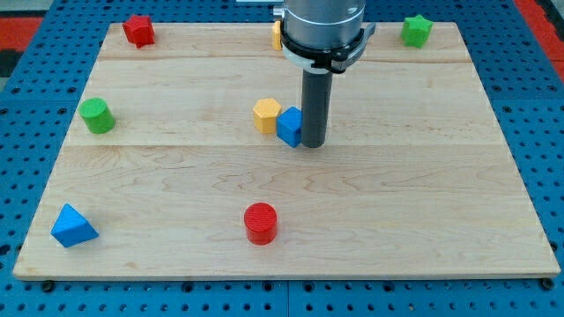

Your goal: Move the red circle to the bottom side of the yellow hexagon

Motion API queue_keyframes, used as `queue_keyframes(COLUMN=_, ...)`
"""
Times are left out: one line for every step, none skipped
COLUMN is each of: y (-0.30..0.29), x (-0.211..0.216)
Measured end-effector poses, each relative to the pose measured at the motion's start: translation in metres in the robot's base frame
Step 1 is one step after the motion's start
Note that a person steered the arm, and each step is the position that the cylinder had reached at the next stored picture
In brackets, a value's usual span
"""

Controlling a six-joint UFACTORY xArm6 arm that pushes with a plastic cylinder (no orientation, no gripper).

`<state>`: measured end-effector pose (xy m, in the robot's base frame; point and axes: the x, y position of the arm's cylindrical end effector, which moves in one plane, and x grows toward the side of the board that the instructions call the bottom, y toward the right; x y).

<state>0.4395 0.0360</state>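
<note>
Overall, the largest item is the pale wooden board (423, 211), which lies on a blue perforated table (26, 132) and fills most of the camera view. Above the board's middle top stands the grey metal arm housing (322, 26), from which the straight dark rod (315, 101) descends vertically. The rod carries no jaws and holds nothing; my tip (315, 143) rests on the board surface, touching the right side of the blue block (288, 126), whose exact shape cannot be made out because the rod partly covers it.

The yellow hexagon block (267, 115) sits just left of the blue block, in contact with it, near the board's centre. The red circle block (260, 222), a short upright cylinder, stands well below the yellow hexagon block, toward the view's bottom and nearly in line with it. It is well apart from my tip.

The blue triangular block (72, 226) lies at the bottom left corner. The green cylinder block (97, 115) stands at the left edge. The red star-like block (138, 31) occupies the top left corner, and the green star-like block (417, 30) the top right. A small orange block (277, 35) shows only as a sliver beside the arm housing; its shape cannot be told.
</note>
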Motion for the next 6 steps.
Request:
queue_keyframes(y=0.003, x=0.002)
queue_keyframes(y=0.051, x=0.066)
queue_keyframes(y=0.053, x=0.149)
queue_keyframes(y=0.025, x=0.178)
queue_keyframes(y=-0.06, x=0.165)
queue_keyframes(y=-0.086, x=0.164)
